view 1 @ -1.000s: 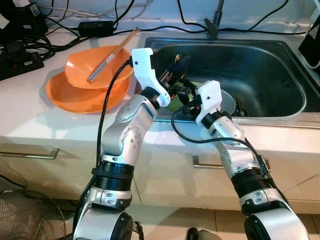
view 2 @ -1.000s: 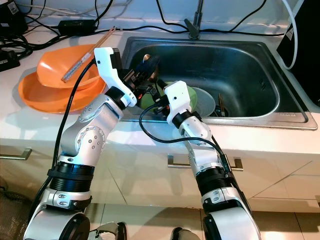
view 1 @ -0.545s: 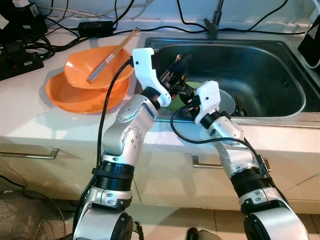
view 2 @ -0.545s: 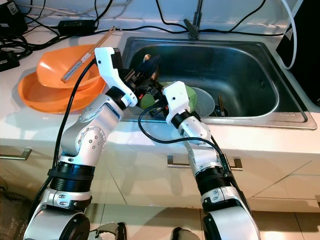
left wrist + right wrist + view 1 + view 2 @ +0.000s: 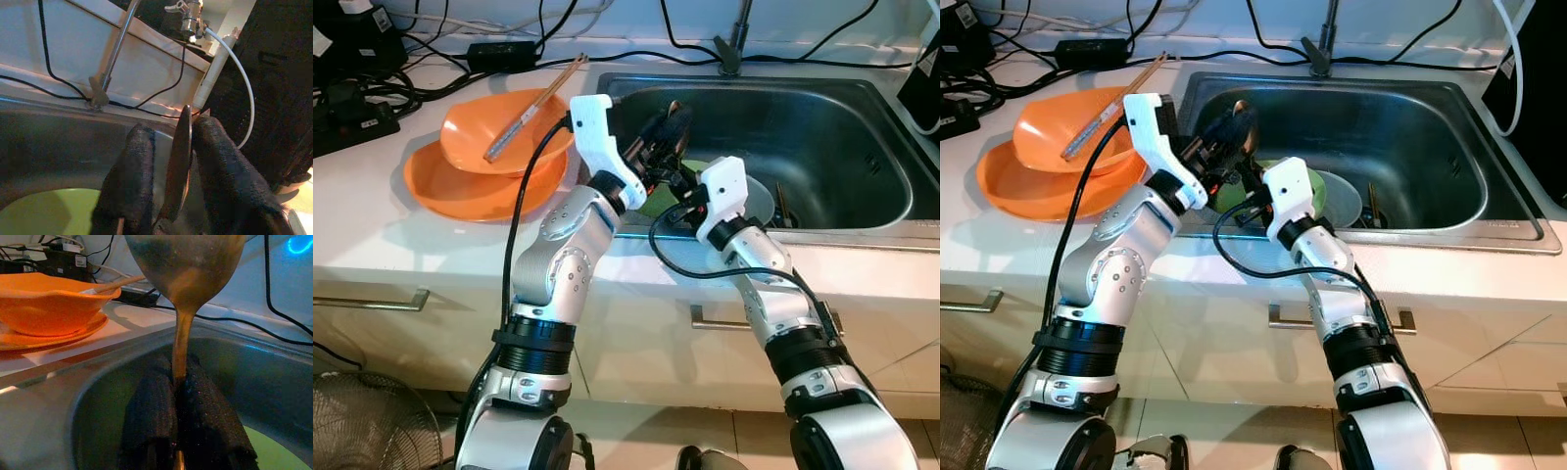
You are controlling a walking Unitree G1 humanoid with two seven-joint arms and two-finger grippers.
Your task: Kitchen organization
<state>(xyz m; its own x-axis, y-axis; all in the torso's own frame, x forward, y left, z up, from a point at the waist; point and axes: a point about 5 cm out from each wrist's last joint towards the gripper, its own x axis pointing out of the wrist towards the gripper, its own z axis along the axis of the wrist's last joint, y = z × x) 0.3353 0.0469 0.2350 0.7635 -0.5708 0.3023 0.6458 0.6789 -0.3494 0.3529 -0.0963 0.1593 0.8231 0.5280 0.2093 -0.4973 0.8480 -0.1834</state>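
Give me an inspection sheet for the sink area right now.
Surface: white counter, steel sink set in it.
Job's things: metal spoon, bowl up, over the sink; orange bowl stacked on orange plate, chopsticks across the bowl; green dish and clear dish in the sink.
Clutter: tangled cables and black boxes at back left.
Grippers: left pincer open around the spoon's bowl; right pincer shut on its handle.
Cables: black cables along the back, power strip at left.
Surroundings: faucet, cabinet handles, fan on the floor.

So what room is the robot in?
Most likely a home kitchen. There's a steel sink with a tap set in a white counter, and orange bowls with chopsticks beside it.
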